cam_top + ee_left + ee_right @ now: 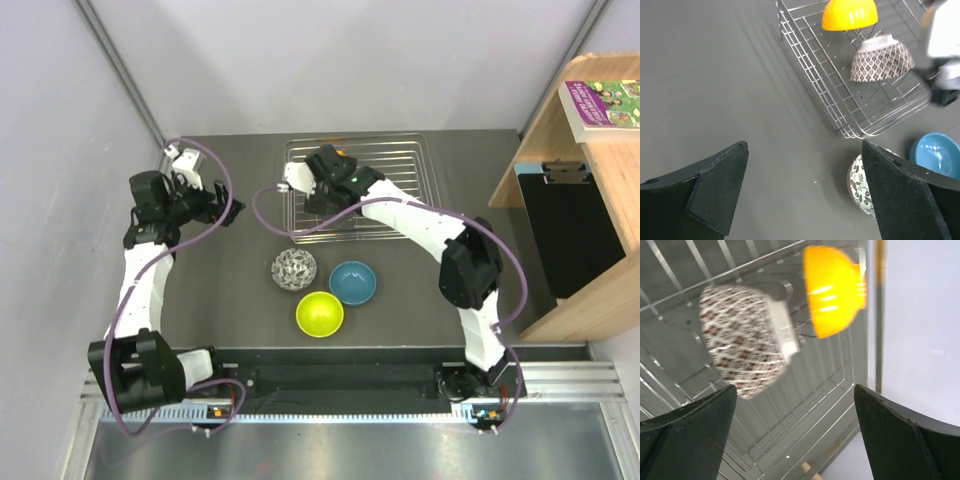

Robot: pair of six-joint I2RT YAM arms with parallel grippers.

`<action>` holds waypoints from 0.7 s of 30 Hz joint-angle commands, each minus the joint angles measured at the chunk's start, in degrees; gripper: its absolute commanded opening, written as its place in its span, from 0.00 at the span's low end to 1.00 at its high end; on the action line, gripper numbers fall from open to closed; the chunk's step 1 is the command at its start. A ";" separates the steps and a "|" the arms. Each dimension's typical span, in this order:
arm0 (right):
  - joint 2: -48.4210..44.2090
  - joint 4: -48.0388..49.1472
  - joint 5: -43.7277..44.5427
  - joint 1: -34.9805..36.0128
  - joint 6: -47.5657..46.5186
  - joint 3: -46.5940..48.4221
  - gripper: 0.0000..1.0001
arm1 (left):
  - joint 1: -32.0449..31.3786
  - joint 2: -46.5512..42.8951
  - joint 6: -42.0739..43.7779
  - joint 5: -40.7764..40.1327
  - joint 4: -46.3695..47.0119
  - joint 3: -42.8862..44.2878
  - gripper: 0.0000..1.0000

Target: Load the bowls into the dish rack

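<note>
Far edge of the table point(225, 300), right of centre: dish rack point(405, 165), with two bowls in it. The orange bowl point(850, 15) is tipped on its side at the rack's far end. The pinkish patterned bowl point(881, 61) is just beside it, mouth down and leaning on the wires, pale foot ring up. I can't tell whether the two touch.

Right claw point(795, 387) hangs over the left half of the rack with fingers spread wide and nothing between them. From its wrist camera both racked bowls sit ahead of the fingertips, clear of them; the patterned one is closer, the orange one beyond it near the rack's far rail.

Left claw point(804, 145) is over bare tabletop toward the far-left corner, left of the rack. It is also wide open and empty.

Three bowls are on the table mid-surface, in front of the rack's near edge:
- mosaic bowl point(294, 269) on the left
- blue bowl point(352, 283) to its right
- lime green bowl point(319, 314) nearest the arm bases

All three are upright and close together. In the left wrist view the mosaic one is partly hidden behind that claw's right finger.
</note>
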 commanded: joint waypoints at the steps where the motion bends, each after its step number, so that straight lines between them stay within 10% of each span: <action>1: -7.46 7.73 2.51 -0.78 6.76 -0.43 0.99 | 0.00 2.52 5.51 3.86 -3.63 1.39 0.99; 21: -37.09 5.73 -14.62 -4.73 17.14 -26.53 1.00 | -18.98 8.93 14.76 -5.36 -10.32 -5.82 0.99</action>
